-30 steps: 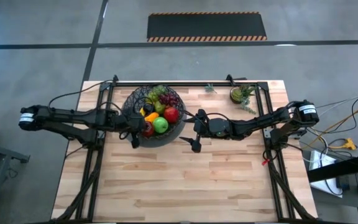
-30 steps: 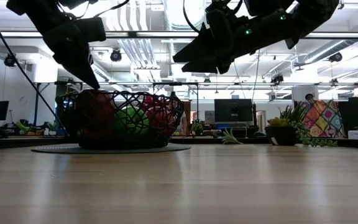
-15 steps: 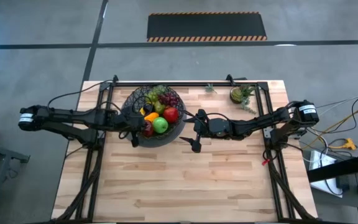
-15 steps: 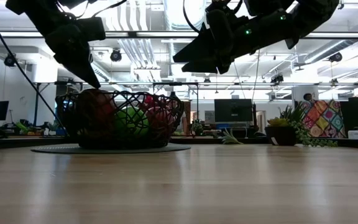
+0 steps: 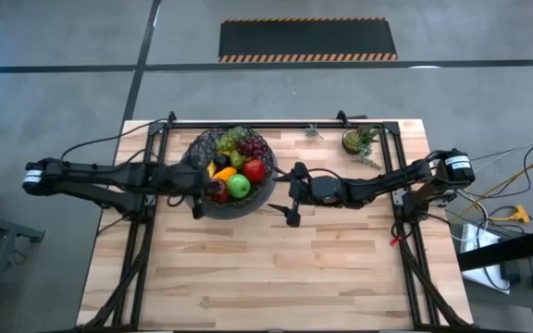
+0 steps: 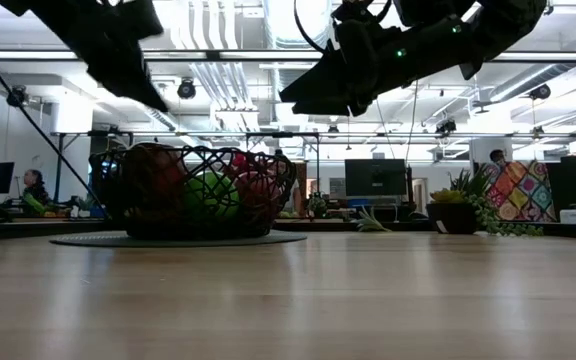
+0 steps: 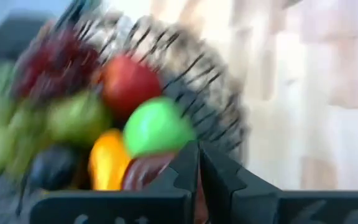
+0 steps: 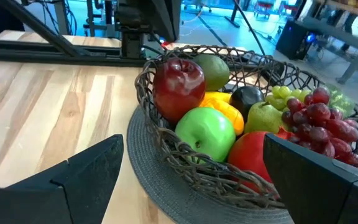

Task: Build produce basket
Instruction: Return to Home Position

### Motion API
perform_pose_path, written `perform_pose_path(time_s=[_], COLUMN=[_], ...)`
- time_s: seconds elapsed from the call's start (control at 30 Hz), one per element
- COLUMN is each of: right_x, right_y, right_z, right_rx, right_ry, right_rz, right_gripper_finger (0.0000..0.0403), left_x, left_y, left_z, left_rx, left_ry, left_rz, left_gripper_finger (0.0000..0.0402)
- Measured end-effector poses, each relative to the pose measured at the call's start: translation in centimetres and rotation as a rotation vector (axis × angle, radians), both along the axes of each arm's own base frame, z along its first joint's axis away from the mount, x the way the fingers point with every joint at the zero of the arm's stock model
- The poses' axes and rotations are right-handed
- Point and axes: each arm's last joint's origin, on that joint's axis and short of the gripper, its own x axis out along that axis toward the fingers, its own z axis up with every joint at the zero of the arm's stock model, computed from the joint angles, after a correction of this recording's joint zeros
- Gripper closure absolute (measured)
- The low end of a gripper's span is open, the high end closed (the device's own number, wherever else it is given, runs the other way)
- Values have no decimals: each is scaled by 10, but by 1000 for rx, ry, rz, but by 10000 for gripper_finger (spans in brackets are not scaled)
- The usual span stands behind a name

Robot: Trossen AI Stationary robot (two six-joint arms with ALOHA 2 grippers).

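The black wire basket (image 5: 193, 154) stands on a round grey mat (image 8: 143, 177) at the table's far left. It holds a red apple (image 5: 254, 170), a green apple (image 5: 239, 186), grapes (image 5: 248, 146), an orange piece (image 5: 223, 174) and other fruit. My left gripper (image 5: 199, 196) is shut and empty, above the basket's near-left rim (image 7: 210, 106). In the low view my left gripper (image 6: 158, 103) stands clear above the mesh (image 6: 108, 200). My right gripper (image 5: 280, 192) is wide open and empty, just right of the basket and above the table (image 8: 191, 186).
A small green potted plant (image 5: 354, 141) stands at the table's far right. A black metal frame (image 5: 276, 121) runs along the far edge and down both sides. Bare wood (image 5: 276, 268) lies between the basket and the near edge.
My left gripper has risen above the basket's rim, staying shut. The basket and the fruit have kept still.
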Motion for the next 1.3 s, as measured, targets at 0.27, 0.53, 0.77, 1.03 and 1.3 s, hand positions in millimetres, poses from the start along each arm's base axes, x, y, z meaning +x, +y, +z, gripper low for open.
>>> perform_pose_path(time_s=[0.27,0.53,0.77,1.03,1.3], right_x=[-13,-42,-73,-105,-139], right_y=[0,-13,-19,-18,-17], right_z=[-5,-7,0,7,2], right_rx=[-84,-115,-124,-143,-134], right_ry=[-72,-112,-155,-219,-303], right_rz=[28,-8,-34,-43,-52], right_gripper_finger=[35,35,35,35,35], left_x=[-14,-27,-37,-46,-50], left_y=[-20,-18,-17,-16,-16], left_z=[-8,-42,-41,-42,-41], left_rx=[32,124,197,223,204], left_ry=[-338,-542,-567,-580,-591], left_rz=[-305,-325,-350,-360,-352], left_gripper_finger=[401,401,401,401,401])
